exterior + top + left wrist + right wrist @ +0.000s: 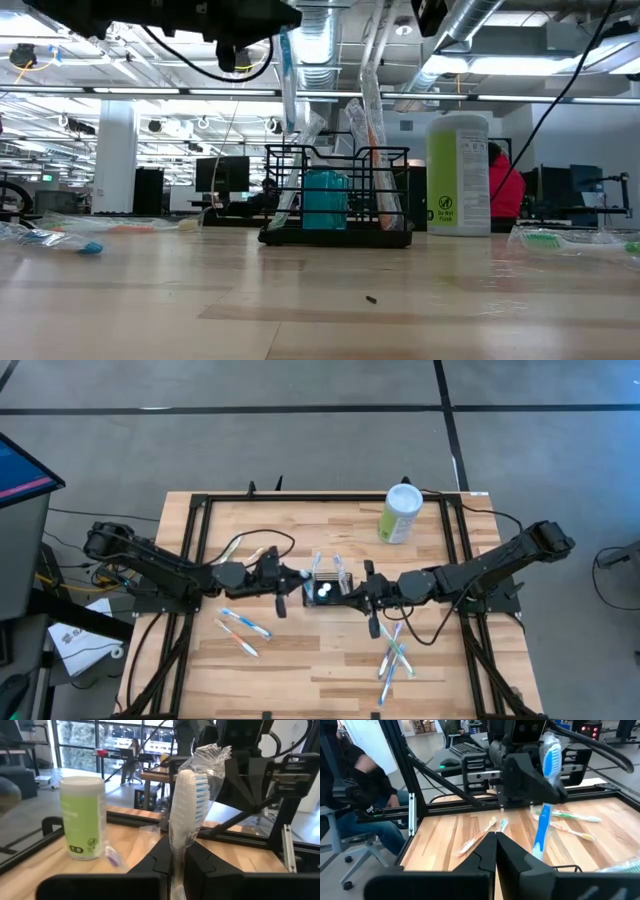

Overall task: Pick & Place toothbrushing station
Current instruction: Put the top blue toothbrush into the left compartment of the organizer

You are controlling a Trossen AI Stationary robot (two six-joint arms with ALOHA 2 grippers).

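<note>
The black mesh caddy (327,591) sits mid-table. At its nine o'clock the left gripper (292,581) pinches a wrapped toothbrush (187,805) upright; lowering it in seems next. At three o'clock, the right gripper (358,592) waits, fingers pressed together, empty.

black wire-mesh caddy (327,592), pale-green canister (402,515), blue-white toothbrush (186,815)

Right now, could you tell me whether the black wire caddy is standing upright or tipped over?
Upright: the caddy sits flat on the table.
</note>
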